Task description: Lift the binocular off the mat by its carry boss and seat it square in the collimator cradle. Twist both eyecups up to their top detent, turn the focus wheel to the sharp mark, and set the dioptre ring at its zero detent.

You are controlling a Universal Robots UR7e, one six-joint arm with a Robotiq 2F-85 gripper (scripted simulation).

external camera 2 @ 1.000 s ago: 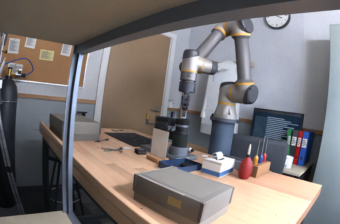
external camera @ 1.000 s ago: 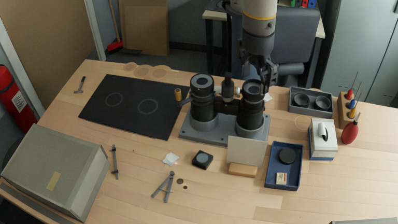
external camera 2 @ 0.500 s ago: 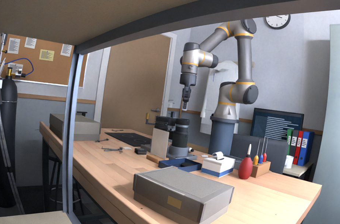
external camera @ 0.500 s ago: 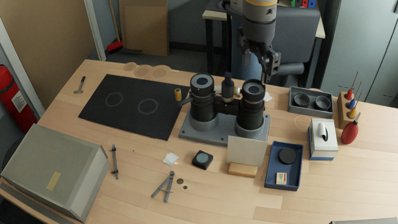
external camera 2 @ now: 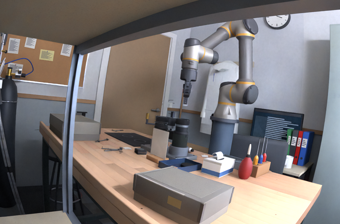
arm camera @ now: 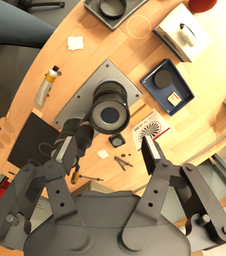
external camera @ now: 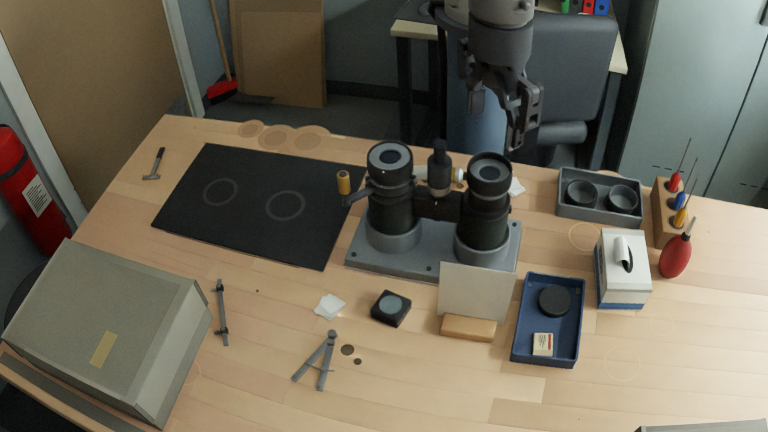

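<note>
My gripper [external camera: 501,119] [external camera 2: 186,99] [arm camera: 107,150] hangs in the air well above the right barrel of the binocular [external camera: 439,192] [external camera 2: 172,129] [arm camera: 102,115]. The binocular stands upright with both barrels in the rings of the grey collimator cradle [external camera: 433,246] [external camera 2: 175,154] [arm camera: 97,92], eyecups [external camera: 489,173] up, and the focus wheel post [external camera: 439,164] rises between the barrels. The black mat [external camera: 257,204] [external camera 2: 130,138] lies to the left, showing two ring marks. The gripper is open and holds nothing.
Behind the bench stand the robot's base [external camera 2: 223,132], a chair and a side table. A target card [external camera: 476,291] on a block stands before the cradle. A blue tray [external camera: 548,317], tissue box [external camera: 623,266], grey lens tray [external camera: 600,196] and screwdriver block [external camera: 674,207] sit right; a grey box [external camera: 107,328] sits left.
</note>
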